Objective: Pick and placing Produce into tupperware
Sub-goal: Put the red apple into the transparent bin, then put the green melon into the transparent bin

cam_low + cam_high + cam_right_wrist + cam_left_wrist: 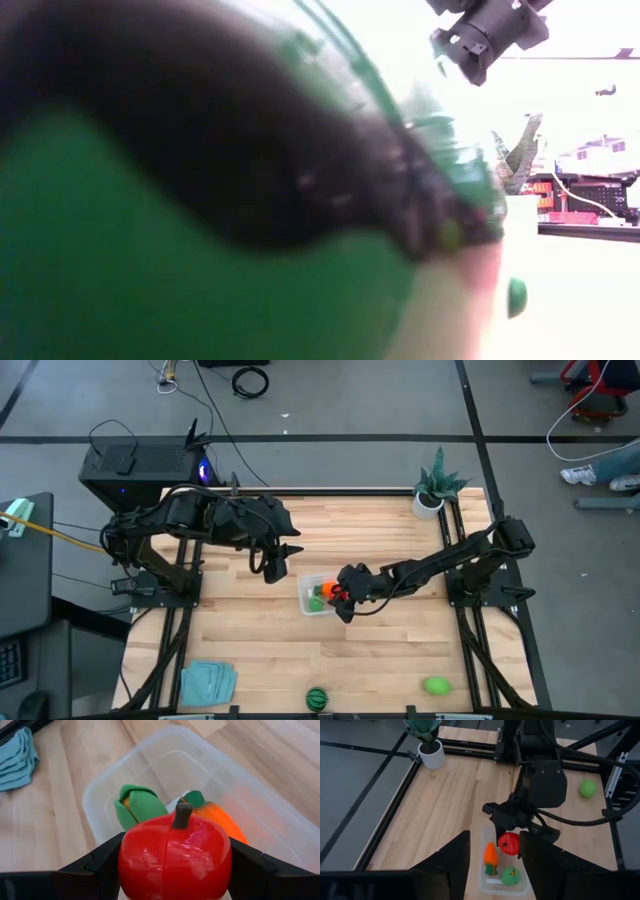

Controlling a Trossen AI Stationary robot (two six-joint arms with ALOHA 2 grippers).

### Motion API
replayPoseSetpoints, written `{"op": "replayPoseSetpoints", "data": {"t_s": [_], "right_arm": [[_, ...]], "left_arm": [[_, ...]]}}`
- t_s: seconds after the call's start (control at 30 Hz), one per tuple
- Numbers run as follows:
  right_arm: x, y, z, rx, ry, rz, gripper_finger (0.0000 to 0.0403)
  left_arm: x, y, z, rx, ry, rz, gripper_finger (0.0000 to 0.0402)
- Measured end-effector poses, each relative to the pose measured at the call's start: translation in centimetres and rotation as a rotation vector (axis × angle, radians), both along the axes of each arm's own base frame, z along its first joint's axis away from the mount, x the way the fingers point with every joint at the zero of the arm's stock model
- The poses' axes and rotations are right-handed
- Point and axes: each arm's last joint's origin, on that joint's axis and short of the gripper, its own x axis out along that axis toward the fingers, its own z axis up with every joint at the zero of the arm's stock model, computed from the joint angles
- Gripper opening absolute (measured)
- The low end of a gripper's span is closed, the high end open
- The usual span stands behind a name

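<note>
The clear tupperware sits mid-table and holds the orange carrot and a green piece. My right gripper hovers over its right end, shut on the red piece. My left gripper hangs open in the air just left of the tupperware, which shows between its fingers as tupperware. A second green piece and the dark green striped ball rest on the table near its near edge. The striped ball fills the low view. The peach ball is out of view. My right gripper pinches the red piece between its two fingers, one pad on each of its opposite sides. The fingers reach in from the table's right, slanting down. The red piece is lifted clear above the tupperware, its dark stem uppermost.
A folded teal cloth lies at the near left corner. The potted plant stands at the far right corner. Bare wood lies between the tupperware and the near edge. The table's black frame rails run along both sides.
</note>
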Motion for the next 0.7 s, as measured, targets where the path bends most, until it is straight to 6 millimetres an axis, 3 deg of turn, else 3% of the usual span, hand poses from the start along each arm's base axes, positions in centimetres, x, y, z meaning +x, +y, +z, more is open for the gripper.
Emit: {"op": "replayPoseSetpoints", "data": {"t_s": [0.7], "right_arm": [[-0.05, -0.09, 0.24, -0.019, -0.012, -0.02, 0.0316]], "left_arm": [[-0.18, -0.18, -0.21, -0.021, 0.023, 0.007, 0.0177]]}}
